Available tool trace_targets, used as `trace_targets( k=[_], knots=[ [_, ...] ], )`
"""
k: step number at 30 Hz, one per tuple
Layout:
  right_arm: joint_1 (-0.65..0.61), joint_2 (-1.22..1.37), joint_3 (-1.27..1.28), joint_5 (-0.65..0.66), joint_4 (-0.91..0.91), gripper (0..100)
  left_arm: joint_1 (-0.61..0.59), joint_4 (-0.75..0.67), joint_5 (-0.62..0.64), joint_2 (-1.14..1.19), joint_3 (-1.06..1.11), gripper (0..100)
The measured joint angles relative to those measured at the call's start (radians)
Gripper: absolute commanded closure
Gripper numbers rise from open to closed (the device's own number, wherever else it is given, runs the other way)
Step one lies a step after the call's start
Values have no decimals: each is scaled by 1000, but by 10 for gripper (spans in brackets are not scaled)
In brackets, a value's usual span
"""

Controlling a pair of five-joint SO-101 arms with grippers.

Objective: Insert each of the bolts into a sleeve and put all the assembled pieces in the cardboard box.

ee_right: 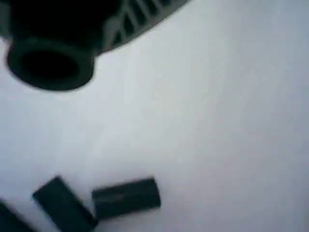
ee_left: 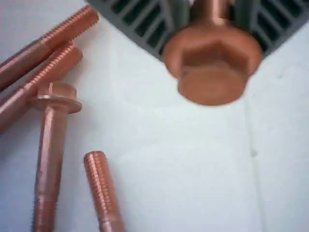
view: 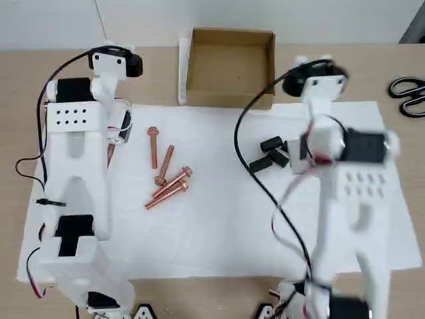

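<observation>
My left gripper [ee_left: 210, 12] is shut on a copper bolt [ee_left: 212, 63], whose hex head faces the camera between the grey ribbed pads [ee_left: 140, 21]. In the high view that gripper [view: 113, 149] hangs over the left part of the white mat [view: 219, 232]. Several loose copper bolts [view: 166, 174] lie on the mat to its right, some of them below the held bolt [ee_left: 50, 145]. My right gripper [ee_right: 58, 24] is shut on a black sleeve [ee_right: 48, 63] with its open end showing. Loose black sleeves [view: 269, 153] lie beside that gripper [view: 297, 154], all of them on the mat [ee_right: 126, 195].
The open cardboard box [view: 229, 86] stands at the back centre, just beyond the mat's far edge. Black scissors [view: 408, 93] lie at the far right of the table. Cables run from both arms across the mat.
</observation>
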Motion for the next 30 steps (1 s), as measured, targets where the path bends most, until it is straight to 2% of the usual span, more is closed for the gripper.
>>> trace_targets(
  k=[4, 13, 18, 24, 30],
  knots=[
    [-5, -195, 87, 0, -98, 995, 14, 5, 2, -71, 0, 994],
    [-2, -446, 525, 2, -374, 995, 170, -21, 0, -256, 98, 994],
    [-31, -595, 709, 2, -580, 995, 206, -95, 137, -269, 98, 994],
    [-180, -779, 951, 2, -776, 993, 284, -169, 284, -278, 98, 994],
    [-275, -1020, 1215, 2, -872, 994, 371, -224, 423, -334, 98, 994]
  ],
)
